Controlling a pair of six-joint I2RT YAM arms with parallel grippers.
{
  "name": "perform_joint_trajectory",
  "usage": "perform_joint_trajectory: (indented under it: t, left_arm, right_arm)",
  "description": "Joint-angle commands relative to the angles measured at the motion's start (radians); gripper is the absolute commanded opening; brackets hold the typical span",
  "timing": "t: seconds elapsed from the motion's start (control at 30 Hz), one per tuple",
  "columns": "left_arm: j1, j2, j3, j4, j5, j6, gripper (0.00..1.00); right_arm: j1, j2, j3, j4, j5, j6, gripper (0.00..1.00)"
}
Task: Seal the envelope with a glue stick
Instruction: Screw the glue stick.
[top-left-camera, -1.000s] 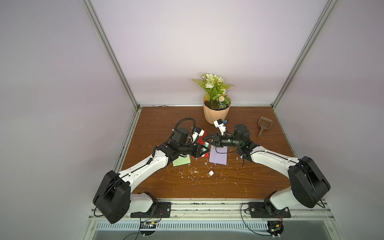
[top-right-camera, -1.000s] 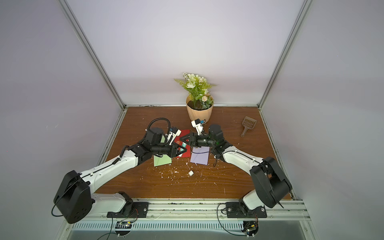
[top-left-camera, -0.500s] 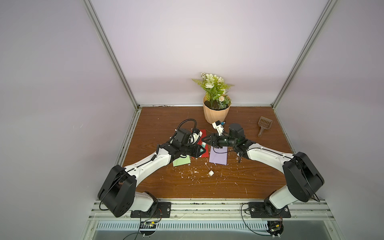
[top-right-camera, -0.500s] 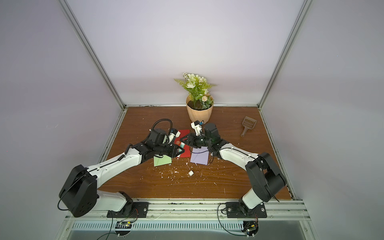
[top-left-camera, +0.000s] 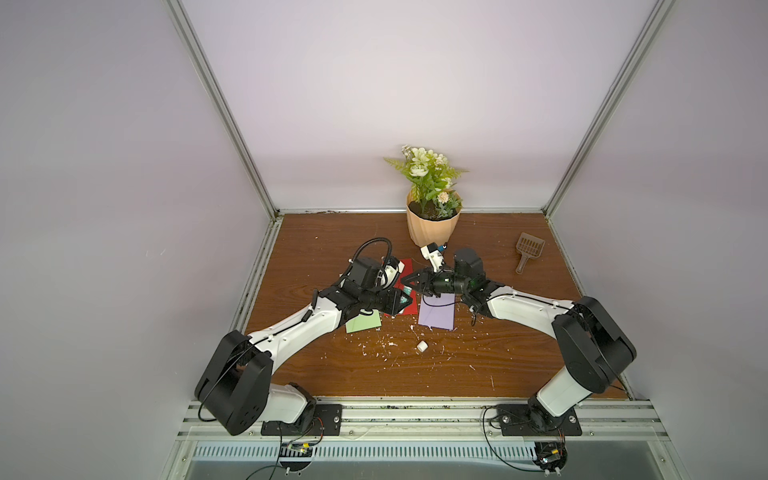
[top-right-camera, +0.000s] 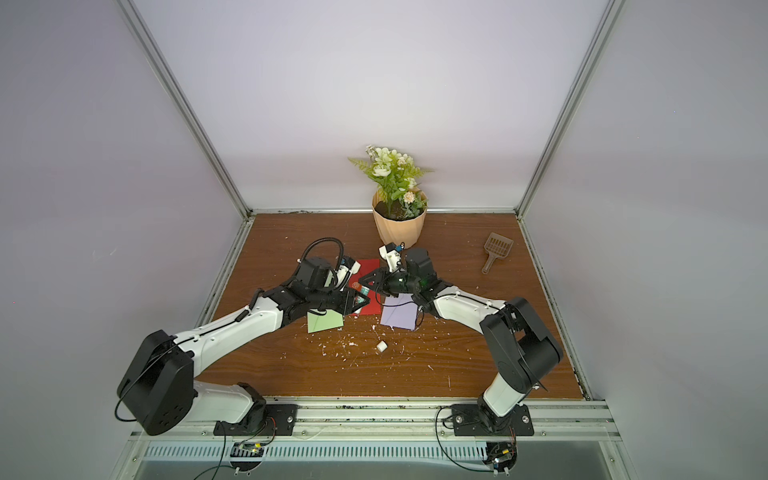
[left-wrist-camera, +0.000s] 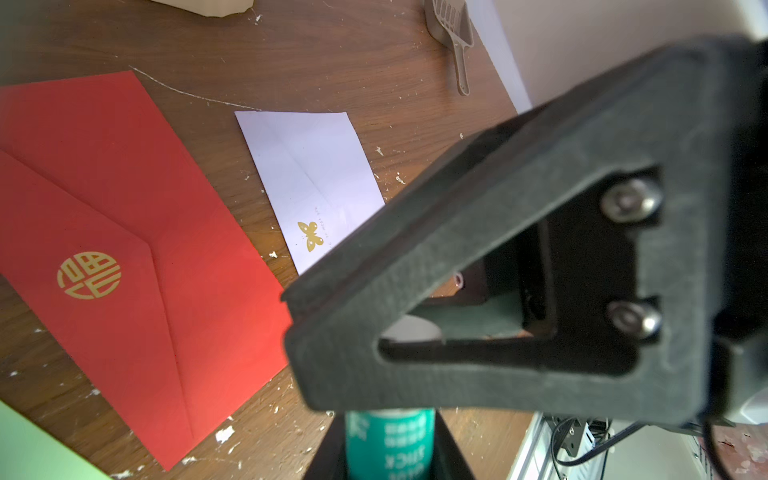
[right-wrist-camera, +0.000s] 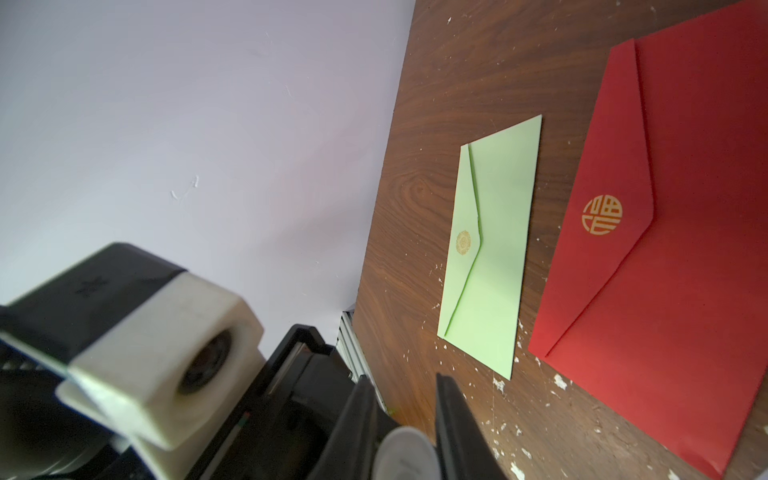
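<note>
Item under inspection: the glue stick (left-wrist-camera: 390, 444). It is off the tabletop (top-left-camera: 332, 249), tilted in the air, white end up, above the right edge of the red envelope (left-wrist-camera: 137, 232), near the middle of the scene.

Grip: my left jaws are clenched across its green-labelled barrel. My right jaws are clenched on its white end, which shows as a round face between them in the right wrist view. I cannot tell whether that end is the cap.

Handling, in my judgement: light, stiff plastic, smooth and round, so apt to twist or slip if pinched lightly. The barrel is the sound place to hold, squeezed across its width. The white end is the part to turn or pull. Any exposed glue would be soft and should touch only paper.

Pose: my left arm (top-left-camera: 291, 332) and right arm (top-left-camera: 528, 307) reach in from their bases at the near edge, forearms low. The wrists face each other and the jaws meet tip to tip.

Surroundings: the lilac envelope (left-wrist-camera: 316, 174) lies just right of the red one, and the green envelope (right-wrist-camera: 494, 249) just left. All three flaps are folded down. I cannot tell which is to be sealed. A small white piece (top-left-camera: 422, 346) lies nearer, among white crumbs. A plant pot (top-left-camera: 432, 230) stands at the far edge and a scoop (top-left-camera: 528, 251) lies far right.
</note>
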Motion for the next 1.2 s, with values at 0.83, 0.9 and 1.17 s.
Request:
perform_joint_trajectory:
  t: [0.83, 0.9, 1.17]
  left_arm:
    - [0.018, -0.209, -0.08, 0.373, 0.651, -0.209, 0.12]
    - [0.019, -0.208, -0.081, 0.356, 0.653, -0.201, 0.12]
    - [0.023, -0.181, -0.004, 0.047, 0.426, 0.01, 0.12]
  right_arm:
    - [0.005, -0.113, -0.168, 1.285, -0.489, 0.348, 0.07]
    - [0.003, -0.116, -0.158, 1.284, -0.493, 0.361, 0.11]
    - [-0.02, -0.187, -0.125, 0.671, -0.341, 0.108, 0.49]
